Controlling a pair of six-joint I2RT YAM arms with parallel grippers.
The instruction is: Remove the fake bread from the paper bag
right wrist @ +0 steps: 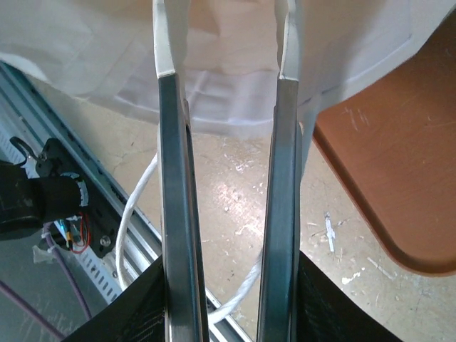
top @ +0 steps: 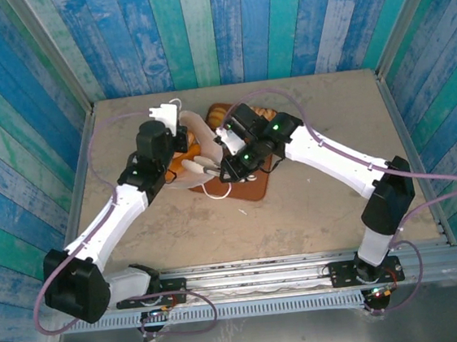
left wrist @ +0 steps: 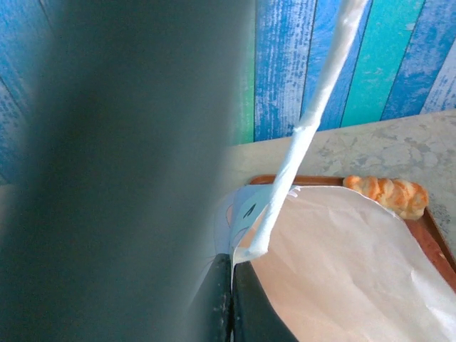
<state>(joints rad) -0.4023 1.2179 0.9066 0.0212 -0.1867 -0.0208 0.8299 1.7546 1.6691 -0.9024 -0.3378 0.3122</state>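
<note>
Bag (left wrist: 342, 271), white paper, lying over tray (left wrist: 432, 239) on tabletop (top: 331, 209); left tool (left wrist: 231, 288) pinching its rim beside cord handle (left wrist: 313, 107); right tool (right wrist: 225, 71) slightly spread, tips against bag; bread loaf (left wrist: 388, 196) on tray's far edge.

We see two arms of one make: the left arm (top: 107, 220) and the right arm (top: 333, 156) are smooth white shells joined by rounded black housings (the shoulder blocks are the bulkiest). Small green lights (top: 274, 125) glow on the black wrist parts. We count one thin mauve cable (top: 450, 177) along each arm, and the bases (top: 362, 271) are black with bare wiring beside them. The right gripper (right wrist: 222, 21) has two long, flat grey metal fingers (right wrist: 178, 214) ending in white pads (right wrist: 165, 35).
</note>
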